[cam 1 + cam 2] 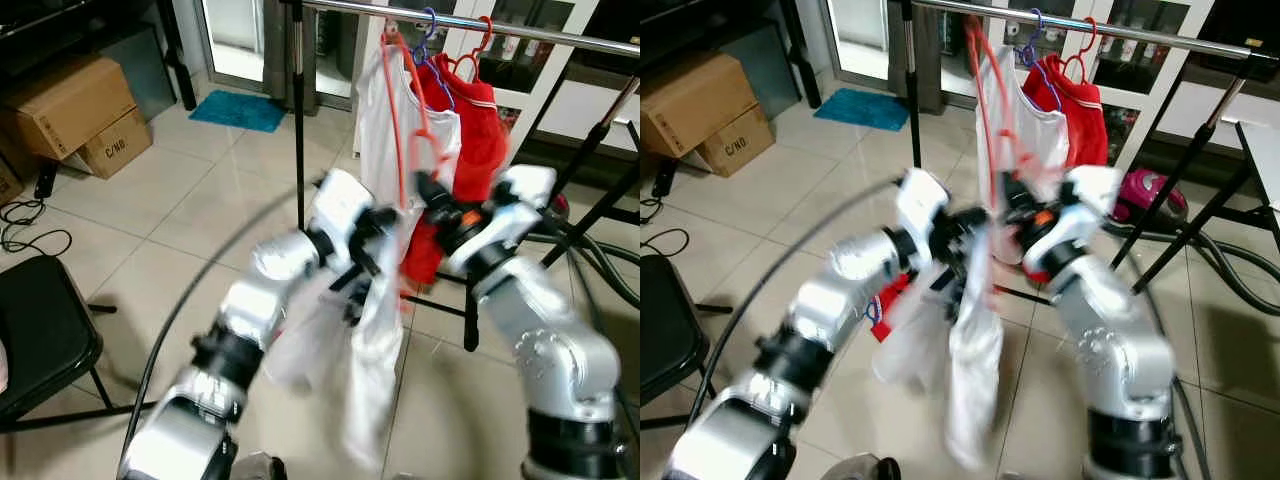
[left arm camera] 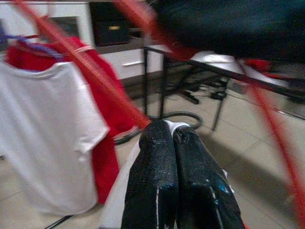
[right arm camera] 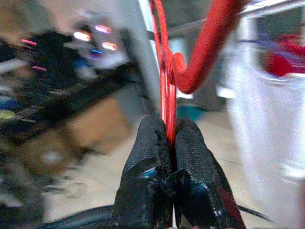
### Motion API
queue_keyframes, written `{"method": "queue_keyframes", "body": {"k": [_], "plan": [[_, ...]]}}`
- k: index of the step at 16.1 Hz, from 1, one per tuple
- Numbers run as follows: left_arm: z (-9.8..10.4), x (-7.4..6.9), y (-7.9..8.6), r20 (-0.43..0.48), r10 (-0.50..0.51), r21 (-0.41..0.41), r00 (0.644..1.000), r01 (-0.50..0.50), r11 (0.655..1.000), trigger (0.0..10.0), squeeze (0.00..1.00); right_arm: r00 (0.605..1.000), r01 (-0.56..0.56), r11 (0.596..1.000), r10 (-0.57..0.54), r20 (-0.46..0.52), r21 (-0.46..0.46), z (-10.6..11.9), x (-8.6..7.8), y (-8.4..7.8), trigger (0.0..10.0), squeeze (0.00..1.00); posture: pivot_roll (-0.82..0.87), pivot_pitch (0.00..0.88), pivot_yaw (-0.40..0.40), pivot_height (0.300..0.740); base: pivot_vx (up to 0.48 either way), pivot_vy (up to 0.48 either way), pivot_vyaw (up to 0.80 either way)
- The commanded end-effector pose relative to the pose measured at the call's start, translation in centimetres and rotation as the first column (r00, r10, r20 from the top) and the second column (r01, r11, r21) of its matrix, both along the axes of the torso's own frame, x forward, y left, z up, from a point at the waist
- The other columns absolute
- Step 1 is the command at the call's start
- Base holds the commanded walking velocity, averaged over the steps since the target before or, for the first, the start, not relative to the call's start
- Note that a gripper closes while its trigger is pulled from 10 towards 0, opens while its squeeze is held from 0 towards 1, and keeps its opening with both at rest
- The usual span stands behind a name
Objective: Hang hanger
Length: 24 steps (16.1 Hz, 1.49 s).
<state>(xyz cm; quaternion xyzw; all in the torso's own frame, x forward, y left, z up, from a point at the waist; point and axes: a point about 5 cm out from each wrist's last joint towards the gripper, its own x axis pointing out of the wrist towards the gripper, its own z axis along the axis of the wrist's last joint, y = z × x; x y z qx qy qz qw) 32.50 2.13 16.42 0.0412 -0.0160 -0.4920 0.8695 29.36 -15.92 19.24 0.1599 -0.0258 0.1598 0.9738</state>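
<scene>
Two grippers worked below the rail [image 1: 470, 22]. The right gripper [image 3: 167, 138] had its fingers closed on the wire of the red hanger [image 1: 402, 120], whose hook was down by those fingers, well below the rail. The left gripper [image 2: 172, 138] had its fingers closed on the white garment [image 1: 375, 350] hanging from them. Hung shirts [image 1: 455, 110] crowded the rail just beside. Risk: the left grip could drag the garment off the hanger, or the hook could miss the rail.

left arm [image 1: 262, 290] raised forward, fingers [image 2: 157, 181] pressed together | right arm [image 1: 545, 320] raised, fingers [image 3: 152, 157] pinched closed
</scene>
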Motion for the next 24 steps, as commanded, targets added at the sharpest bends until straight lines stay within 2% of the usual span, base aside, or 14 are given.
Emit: {"method": "queue_keyframes", "body": {"k": [1, 2, 3, 4, 5, 6, 7, 9, 11, 15, 17, 18, 19, 24], "plan": [[1.2, -0.4, -0.3, 0.036, -0.029, -0.028, 0.999, 0.03, 0.999, 0.0, 0.0, 0.998, 0.066, 0.998, -0.066, -0.019, -0.026, -0.3, 0.1, -1.1, 0.0, 0.0, -0.15, 0.032, 0.034, 0.74, 0.0, 0.0, 0.0], [1.3, -0.6, 0.3, 0.032, -0.007, -0.04, 0.999, 0.008, 0.999, 0.0, 0.0, 0.993, 0.104, 0.989, -0.109, -0.046, -0.102, -0.9, 0.0, -2.1, 0.0, 0.0, -0.15, 0.03, 0.034, 0.74, 0.0, 0.0, 0.0], [1.1, -0.8, 2.0, 0.023, 0.064, -0.05, 0.998, -0.063, 0.997, 0.0, 0.0, 0.976, 0.121, 0.965, -0.159, -0.149, -0.234, -2.8, -0.6, -3.9, 10.0, 0.0, -0.14, 0.026, 0.033, 0.74, 0.0, 0.0, 0.0], [0.5, -1.0, 4.2, 0.011, 0.152, -0.038, 0.988, -0.152, 0.988, 0.0, 0.0, 0.953, 0.151, 0.926, -0.229, -0.197, -0.346, -4.4, -1.8, -5.8, 10.0, 0.0, -0.14, 0.02, 0.032, 0.74, 0.0, 0.0, 0.0], [-0.9, -0.7, 6.8, -0.017, 0.294, 0.014, 0.956, -0.293, 0.956, 7.8, 0.0, 0.929, 0.155, 0.896, -0.276, -0.246, -0.417, -6.0, -3.2, -7.0, 10.0, 0.0, -0.13, 0.014, 0.035, 0.74, 0.0, 0.0, -0.8], [-1.8, -0.5, 8.0, -0.027, 0.363, 0.055, 0.932, -0.361, 0.931, 10.0, 0.0, 0.921, 0.151, 0.891, -0.284, -0.265, -0.428, -6.7, -3.8, -7.2, 10.0, 0.0, -0.13, 0.01, 0.038, 0.74, 0.0, 0.0, -0.8], [-4.1, -0.6, 10.8, -0.036, 0.491, 0.149, 0.871, -0.481, 0.864, 10.0, 0.0, 0.911, 0.135, 0.915, -0.265, -0.315, -0.38, -8.3, -5.3, -7.0, 10.0, 0.0, -0.13, 0.003, 0.045, 0.74, 0.0, 0.0, -0.8], [-5.7, -1.3, 12.3, -0.034, 0.543, 0.205, 0.839, -0.526, 0.825, 10.0, 0.0, 0.907, 0.128, 0.929, -0.252, -0.338, -0.348, -9.2, -6.0, -6.0, 10.0, 0.0, -0.13, 0.0, 0.062, 0.74, 0.0, 0.0, -0.8], [-6.0, -1.9, 12.8, -0.081, 0.562, 0.125, 0.823, -0.551, 0.825, 10.0, 0.0, 0.901, 0.17, 0.929, -0.281, -0.33, -0.328, -10.0, -6.6, -5.2, 10.0, 0.0, -0.13, 0.0, 0.071, 0.74, 0.0, 0.0, -0.8], [-7.2, -2.5, 12.8, -0.085, 0.587, 0.133, 0.805, -0.575, 0.808, 10.0, 0.0, 0.881, 0.212, 0.923, -0.322, -0.345, -0.32, -11.2, -7.6, -5.3, 10.0, 0.0, -0.13, 0.0, 0.08, 0.74, 0.0, 0.0, -0.4], [-7.3, -2.6, 12.8, -0.075, 0.595, 0.128, 0.8, -0.584, 0.802, 10.0, 0.0, 0.843, 0.361, 0.845, -0.477, -0.249, -0.395, -11.3, -7.2, -6.2, 10.0, 0.0, -0.12, 0.0, 0.074, 0.74, 0.0, 0.0, -0.4], [-7.3, -2.5, 12.7, -0.073, 0.593, 0.122, 0.802, -0.583, 0.803, 10.0, 0.0, 0.84, 0.367, 0.851, -0.477, -0.26, -0.377, -11.4, -7.1, -6.2, 10.0, 0.0, -0.12, 0.0, 0.072, 0.74, 0.0, 0.0, -0.8], [-7.2, -2.4, 12.7, -0.063, 0.6, 0.119, 0.797, -0.591, 0.798, 10.0, 0.0, 0.854, 0.351, 0.897, -0.424, -0.302, -0.267, -11.2, -6.7, -5.5, 10.0, 0.0, -0.12, 0.0, 0.07, 0.74, 0.0, 0.0, -0.8], [-6.9, -2.2, 12.5, -0.06, 0.603, 0.1, 0.795, -0.597, 0.796, 10.0, 0.0, 0.925, 0.304, 0.95, -0.313, -0.217, -0.075, -9.8, -5.6, -3.9, 10.0, 0.0, -0.11, 0.0, 0.059, 0.74, 0.0, 0.0, -0.8]]}}
